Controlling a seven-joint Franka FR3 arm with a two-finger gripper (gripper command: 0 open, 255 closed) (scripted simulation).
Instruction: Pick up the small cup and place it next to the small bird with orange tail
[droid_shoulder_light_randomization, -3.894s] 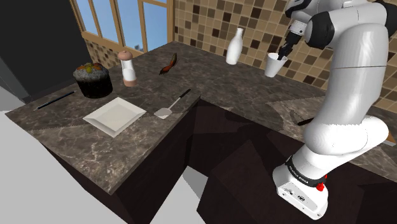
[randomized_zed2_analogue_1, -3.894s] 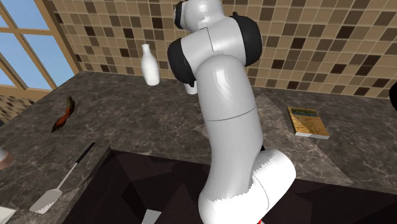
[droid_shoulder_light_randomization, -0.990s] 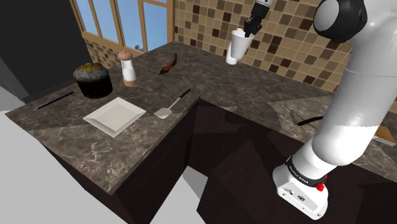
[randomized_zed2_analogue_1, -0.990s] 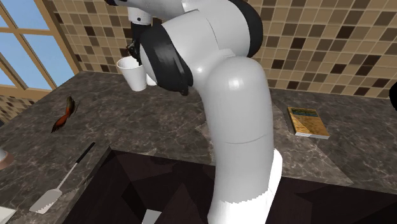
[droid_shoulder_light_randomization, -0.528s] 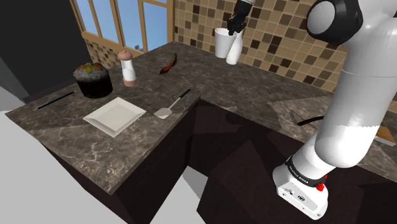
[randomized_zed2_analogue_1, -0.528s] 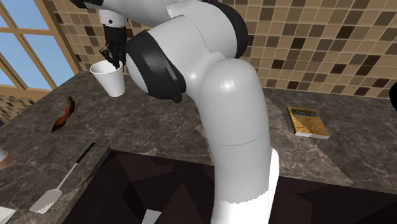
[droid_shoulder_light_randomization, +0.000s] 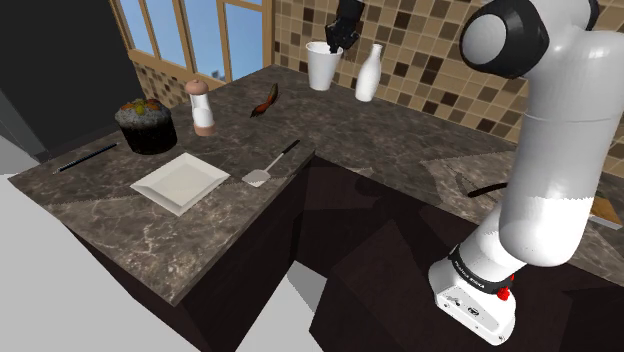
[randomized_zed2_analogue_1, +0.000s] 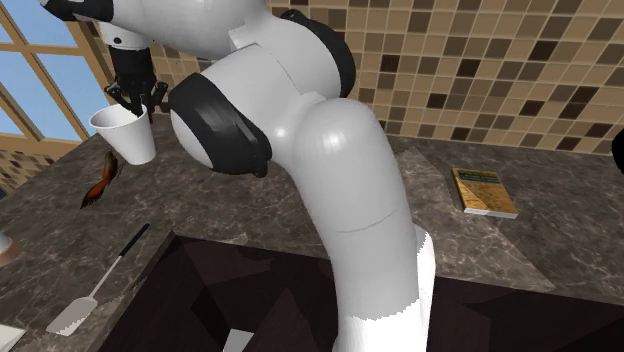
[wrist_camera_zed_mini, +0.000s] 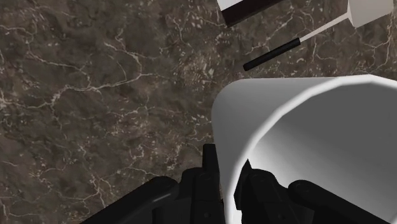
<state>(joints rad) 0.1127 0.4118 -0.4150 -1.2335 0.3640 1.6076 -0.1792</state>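
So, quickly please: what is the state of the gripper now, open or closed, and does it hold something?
Gripper: closed on the rim of the white cup, one finger inside and one outside, holding it in the air.

Rose as a white arm (droid_shoulder_light_randomization: 555, 150) from the stand (droid_shoulder_light_randomization: 472, 300) at the shoulder view's lower right, column upright, dark joint at the top. Bent there and stretched toward that view's upper left. In the second exterior view, loomed large across the middle, forearm running up to the left edge. Carried the black claw (droid_shoulder_light_randomization: 336, 40) at the far end, wrist turned so the fingers (wrist_camera_zed_mini: 210, 167) pointed down. Gripped the rim of the small cup (randomized_zed2_analogue_1: 128, 138) between the two, one finger outside the wall, one inside, closed tight on it.
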